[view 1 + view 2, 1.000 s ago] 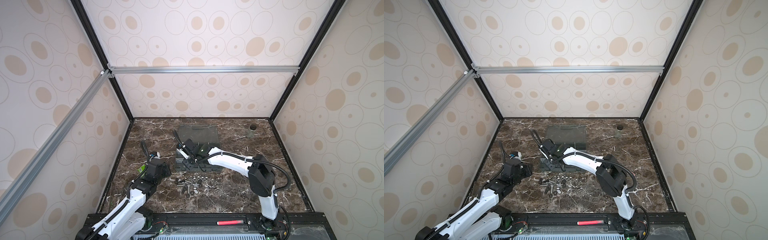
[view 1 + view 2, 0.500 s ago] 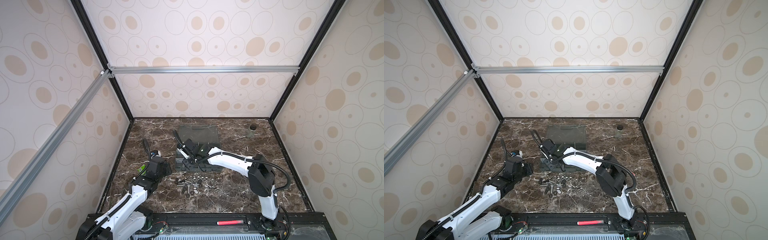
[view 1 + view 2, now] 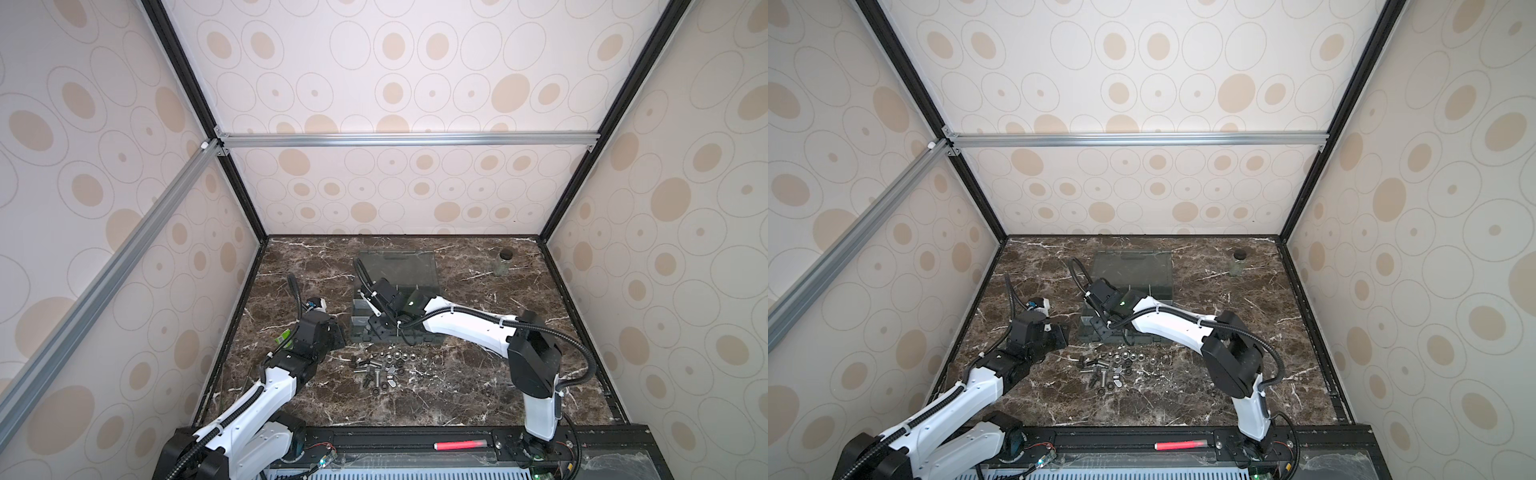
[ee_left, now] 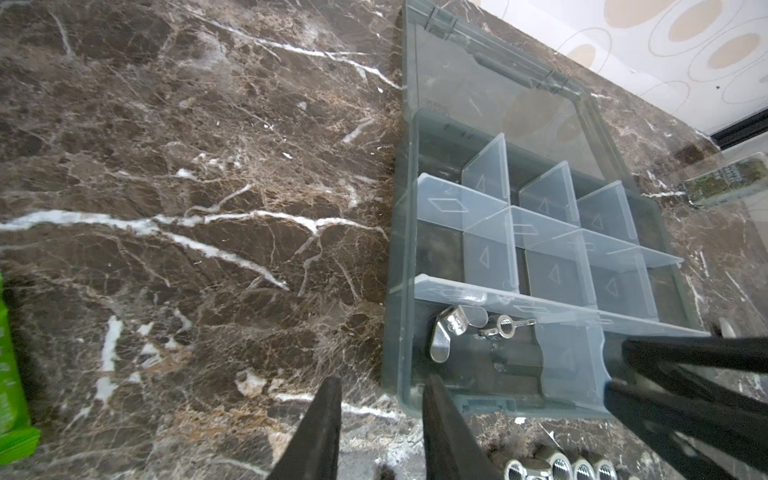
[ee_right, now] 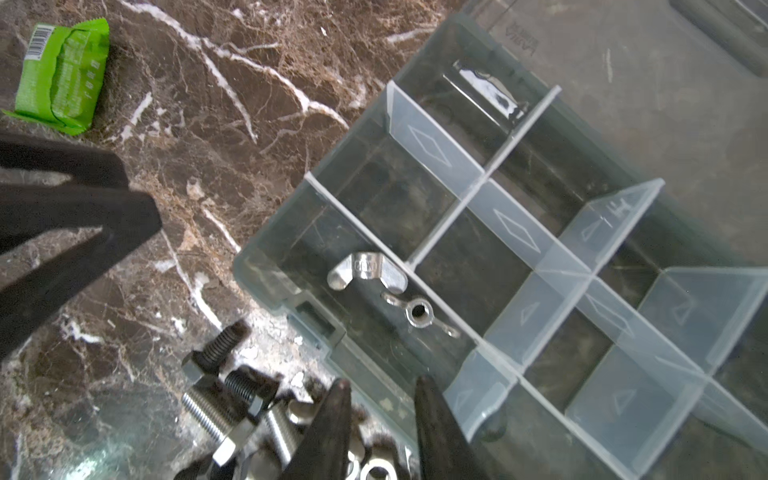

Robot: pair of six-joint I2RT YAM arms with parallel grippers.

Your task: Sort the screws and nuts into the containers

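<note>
Right wrist view: the right gripper (image 5: 382, 381) hangs over the near wall of the organizer box (image 5: 270, 232). Its fingers stand a narrow gap apart with nothing between them. Just beyond the fingertips, in the corner compartment (image 5: 316, 232), lie two silver wing nuts (image 5: 365, 270), close together and hard by a clear divider. On the gripper's other side, outside the box, the screws (image 5: 245, 386) lie heaped on the marble table (image 5: 187, 145). Four shafts show; the frame cuts off the rest. One green packet (image 5: 62, 75) lies well beyond them.

In the left wrist view the left gripper (image 4: 381, 379) is also slightly open and empty, just beside the box's outer corner. The two wing nuts sit just past one fingertip. Four hex nuts (image 4: 557, 463) stand in a row beside that finger, toward the wrist, at the frame's edge.
</note>
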